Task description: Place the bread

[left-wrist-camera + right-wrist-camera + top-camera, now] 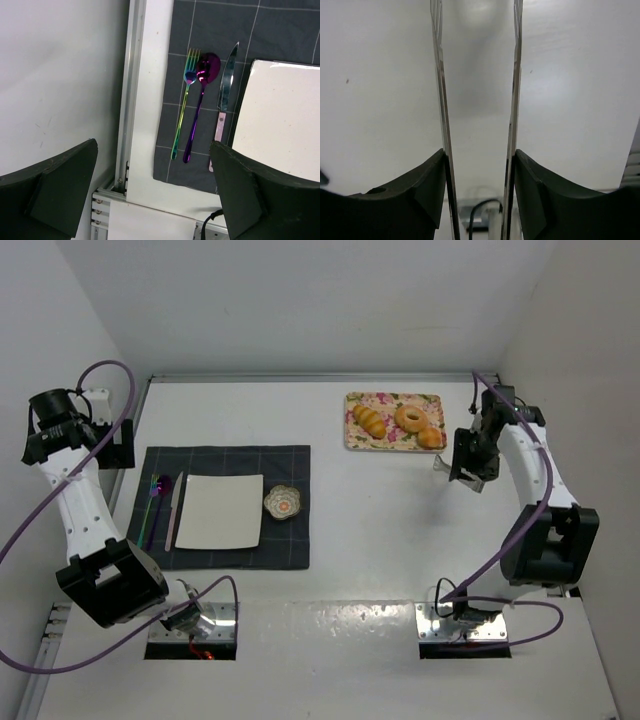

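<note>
A plain white table (380, 570) sits between pale walls, with a dark checked placemat (225, 555) on its left half and a flowered tray (392, 443) towards the far right. The task looks barely started. All of the bread lies on that tray: a long twisted roll (369, 421) at the left end, a ring-shaped piece (410, 418) in the middle, and a small round bun (431, 437) at the right end, close together. The square white plate (220, 511) on the placemat holds nothing, and it seems the likely place for the bread, so all three pieces are left to move. A small floral dish (282, 502) just beside the plate's right edge also appears to hold no food. Left of the plate, a fork (186, 100), a spoon (202, 95) and a knife (226, 85) lie side by side on the cloth. The right gripper (479, 165) hangs just beside the tray's right end, its fingers drawn in narrow against a pair of metal tongs (440, 100). Each blade lies flush along a finger, and only bare table shows between them, so no bread is picked up yet. The left gripper (150, 190) hovers over the table's left edge near the cutlery, its fingers spread wide with nothing between them.
</note>
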Available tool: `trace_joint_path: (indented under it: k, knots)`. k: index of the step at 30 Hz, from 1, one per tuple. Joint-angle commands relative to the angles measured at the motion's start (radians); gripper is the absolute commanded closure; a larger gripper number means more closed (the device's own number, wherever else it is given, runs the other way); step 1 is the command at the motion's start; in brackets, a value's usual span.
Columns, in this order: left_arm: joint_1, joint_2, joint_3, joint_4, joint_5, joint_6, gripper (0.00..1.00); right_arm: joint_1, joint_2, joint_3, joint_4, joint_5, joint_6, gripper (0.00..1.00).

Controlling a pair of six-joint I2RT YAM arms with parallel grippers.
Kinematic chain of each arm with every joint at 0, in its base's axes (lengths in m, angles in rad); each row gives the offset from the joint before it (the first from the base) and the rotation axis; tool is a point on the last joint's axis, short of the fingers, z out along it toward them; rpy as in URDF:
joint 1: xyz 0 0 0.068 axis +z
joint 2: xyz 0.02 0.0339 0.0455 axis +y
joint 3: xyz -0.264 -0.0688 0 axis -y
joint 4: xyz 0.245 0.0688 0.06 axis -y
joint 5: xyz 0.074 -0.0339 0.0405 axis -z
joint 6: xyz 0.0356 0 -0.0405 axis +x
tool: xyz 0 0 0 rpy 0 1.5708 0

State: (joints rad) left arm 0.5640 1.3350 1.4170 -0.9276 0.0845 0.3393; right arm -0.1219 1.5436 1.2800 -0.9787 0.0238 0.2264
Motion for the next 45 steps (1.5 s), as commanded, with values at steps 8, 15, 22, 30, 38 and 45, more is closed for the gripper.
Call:
trace_joint_path:
  k: [8, 15, 22, 30, 38, 45]
  knots:
    - [-0.004, 0.007, 0.048, -0.020, 0.064, 0.007, 0.00, 0.065, -0.176, 0.050, -0.175, -0.197, -0.021, 0.49]
    - [-0.004, -0.002, 0.048, -0.031, 0.064, 0.007, 0.00, 0.211, -0.217, 0.044, 0.064, -0.142, 0.017, 0.50]
    - [-0.004, -0.022, 0.039, -0.040, 0.064, 0.017, 0.00, 0.332, -0.003, 0.169, 0.222, -0.032, -0.126, 0.47]
    - [-0.004, -0.031, 0.039, -0.059, 0.035, 0.017, 0.00, 0.353, 0.251, 0.343, 0.324, 0.002, -0.288, 0.43]
    - [-0.004, -0.031, 0.030, -0.059, 0.006, 0.017, 0.00, 0.381, 0.441, 0.439, 0.344, 0.073, -0.372, 0.41]
    - [-0.004, -0.031, -0.107, -0.034, -0.061, 0.017, 0.00, 0.383, 0.539, 0.475, 0.322, 0.015, -0.352, 0.41]
